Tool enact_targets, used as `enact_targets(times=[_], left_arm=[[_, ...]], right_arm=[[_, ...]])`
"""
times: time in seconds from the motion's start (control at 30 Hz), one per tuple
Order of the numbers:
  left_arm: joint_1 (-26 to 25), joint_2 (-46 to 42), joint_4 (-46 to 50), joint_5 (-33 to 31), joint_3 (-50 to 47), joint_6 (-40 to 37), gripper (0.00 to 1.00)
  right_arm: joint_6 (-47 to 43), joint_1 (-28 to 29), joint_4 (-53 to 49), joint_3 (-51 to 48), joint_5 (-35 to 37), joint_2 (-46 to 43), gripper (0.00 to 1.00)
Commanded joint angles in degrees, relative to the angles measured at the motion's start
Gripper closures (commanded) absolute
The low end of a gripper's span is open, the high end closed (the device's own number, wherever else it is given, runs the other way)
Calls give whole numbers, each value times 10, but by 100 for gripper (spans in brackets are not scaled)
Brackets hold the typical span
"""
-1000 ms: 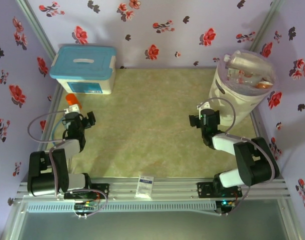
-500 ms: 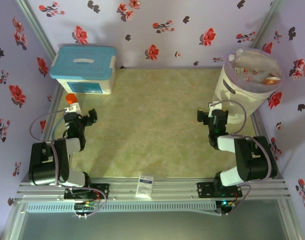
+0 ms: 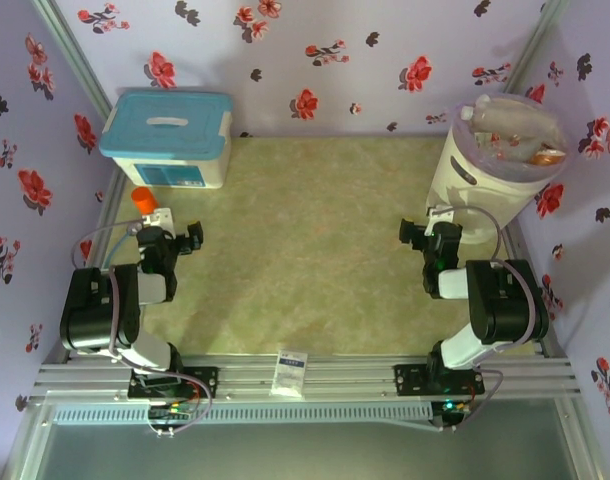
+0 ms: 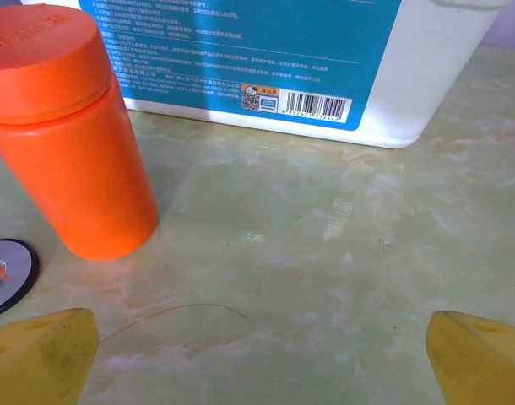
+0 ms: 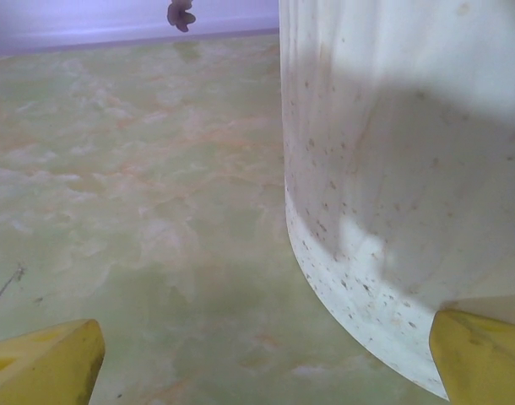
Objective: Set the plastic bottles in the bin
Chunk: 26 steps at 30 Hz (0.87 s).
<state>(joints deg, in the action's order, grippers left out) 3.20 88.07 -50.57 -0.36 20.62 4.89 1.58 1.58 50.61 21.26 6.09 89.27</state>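
Observation:
The bin (image 3: 488, 170), a tall round white one, stands at the back right of the table. Several plastic bottles (image 3: 508, 124) lie piled at its rim, clear with an orange cap showing. My right gripper (image 3: 438, 229) sits low just in front-left of the bin, open and holding nothing. In the right wrist view the bin's speckled white wall (image 5: 393, 169) curves close on the right, beside the right gripper (image 5: 262, 371), and its yellow fingertips (image 5: 42, 363) stand wide apart over bare table. My left gripper (image 3: 165, 236) rests open at the near left, its yellow fingertips (image 4: 38, 354) far apart.
A small orange cylinder (image 4: 67, 135) stands just ahead-left of the left gripper (image 4: 257, 371), also visible from above (image 3: 142, 198). Behind it is a white box with a light-blue lid (image 3: 168, 137), its barcode side (image 4: 367, 67) facing the left wrist. A white card (image 3: 291, 372) lies on the front rail.
Both arms have shifted slightly to the right. The right gripper moved toward the bin's side, and the bin has shifted slightly right. Both grippers stayed open.

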Motion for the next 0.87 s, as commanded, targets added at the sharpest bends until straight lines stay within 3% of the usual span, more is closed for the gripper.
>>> enact_targets(times=[0.0, 0.83], left_arm=[[-3, 2, -17, -4, 10, -18, 0], [-3, 2, -17, -4, 10, -17, 0]], right_arm=[[15, -3, 11, 5, -1, 1, 1], [24, -4, 2, 10, 27, 2, 1]])
